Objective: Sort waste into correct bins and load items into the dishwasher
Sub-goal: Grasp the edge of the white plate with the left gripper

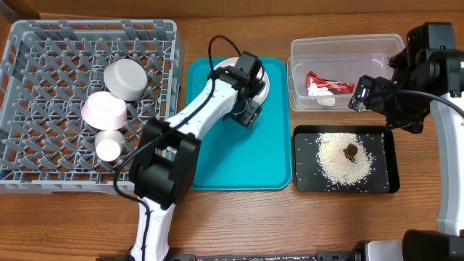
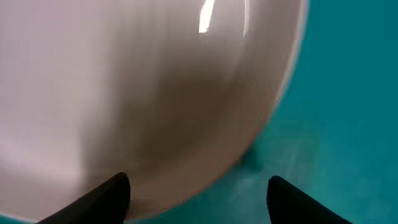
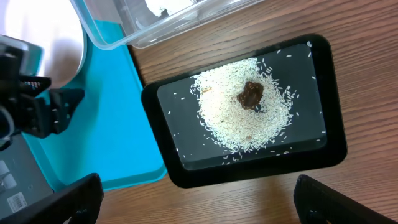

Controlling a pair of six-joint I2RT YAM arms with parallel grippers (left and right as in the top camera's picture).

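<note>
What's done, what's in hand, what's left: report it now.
Done: the grey-green bowl, pink bowl and white cup sit in the grey rack; the wrapper lies in the clear tub, the rice on the black tray. In hand: the left gripper is open at the rim of the white plate on the teal tray. Left: rack the plate. No chopsticks show. The right gripper is open, empty.

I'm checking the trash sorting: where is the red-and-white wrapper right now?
Overhead view, right side: the wrapper lies inside the clear tub, right next to the black tray holding rice.
</note>
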